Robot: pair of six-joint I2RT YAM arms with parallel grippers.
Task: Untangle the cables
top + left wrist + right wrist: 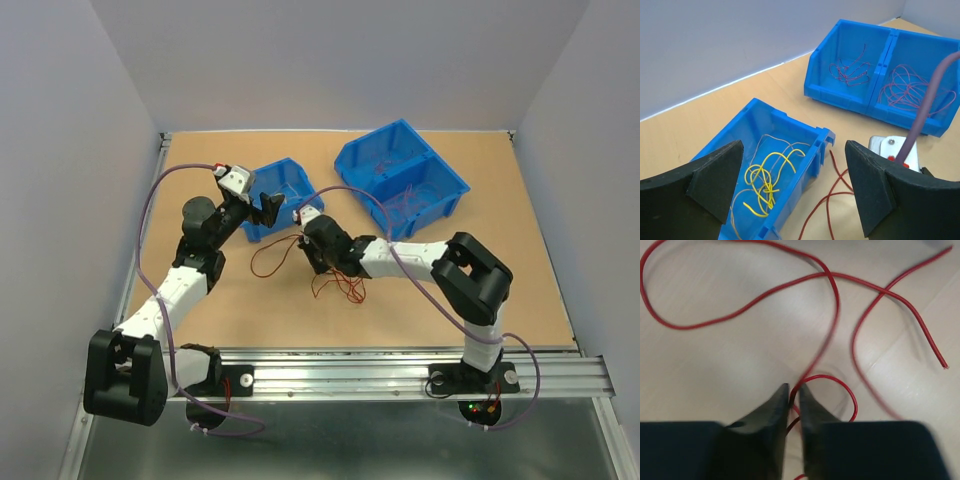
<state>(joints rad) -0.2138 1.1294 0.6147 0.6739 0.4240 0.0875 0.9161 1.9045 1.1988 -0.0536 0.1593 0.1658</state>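
Red cables lie in loose loops on the table between the arms. My right gripper is down on them. In the right wrist view its jaws are pinched on one strand of red cable, whose loops spread over the board ahead. My left gripper hangs open and empty above the near edge of a small blue bin that holds a knot of yellow cables. A red cable runs on the table just right of that bin.
A double blue bin stands at the back right; one half holds dark red cables, the other red cables. The small blue bin sits left of it. The right arm's purple cord crosses the left wrist view.
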